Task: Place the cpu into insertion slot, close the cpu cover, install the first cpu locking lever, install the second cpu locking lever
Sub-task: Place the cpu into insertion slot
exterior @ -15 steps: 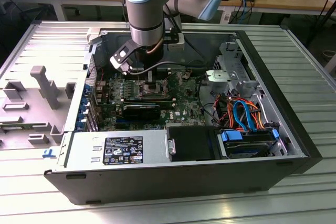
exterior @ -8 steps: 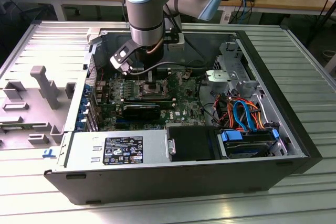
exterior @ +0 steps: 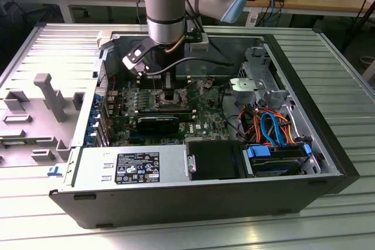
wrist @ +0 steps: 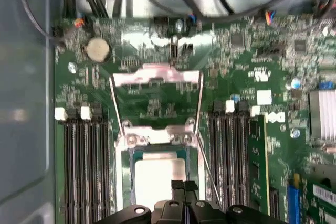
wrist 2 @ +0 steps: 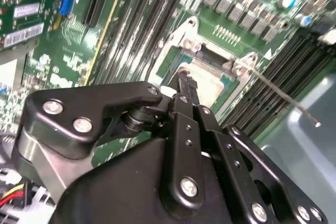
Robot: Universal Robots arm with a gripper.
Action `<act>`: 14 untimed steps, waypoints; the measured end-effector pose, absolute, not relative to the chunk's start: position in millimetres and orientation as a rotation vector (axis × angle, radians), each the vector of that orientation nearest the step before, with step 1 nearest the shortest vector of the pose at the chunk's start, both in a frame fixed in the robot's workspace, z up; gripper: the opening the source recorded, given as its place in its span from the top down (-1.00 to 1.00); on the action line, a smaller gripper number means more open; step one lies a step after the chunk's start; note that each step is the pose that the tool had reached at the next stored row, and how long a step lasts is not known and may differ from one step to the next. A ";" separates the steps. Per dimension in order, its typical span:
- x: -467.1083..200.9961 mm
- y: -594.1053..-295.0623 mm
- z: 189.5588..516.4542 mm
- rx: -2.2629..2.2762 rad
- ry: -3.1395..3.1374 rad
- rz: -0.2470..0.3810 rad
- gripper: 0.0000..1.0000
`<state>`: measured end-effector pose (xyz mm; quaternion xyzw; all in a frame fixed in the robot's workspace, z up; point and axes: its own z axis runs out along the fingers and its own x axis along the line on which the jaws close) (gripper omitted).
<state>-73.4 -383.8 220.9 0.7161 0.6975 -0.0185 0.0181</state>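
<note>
Fingertips of the end effector [wrist: 182, 185] are pressed together with nothing between them, just above the cpu [wrist: 157, 174]. We see the cpu lying flat in the insertion slot [wrist: 152, 138]; beyond the slot, the cpu cover [wrist: 157, 76] stands swung open over the green motherboard [wrist: 236, 66].

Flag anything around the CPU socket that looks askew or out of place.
Nothing looks damaged. The cpu lies square in the insertion slot; the cpu cover is swung open, and a locking lever sticks out unlatched.
</note>
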 end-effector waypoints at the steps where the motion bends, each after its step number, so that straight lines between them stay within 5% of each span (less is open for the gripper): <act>1: -72.0 -383.7 220.9 2.226 2.169 -0.073 0.79; 14: -65.4 -379.1 243.8 2.212 2.166 -0.097 0.79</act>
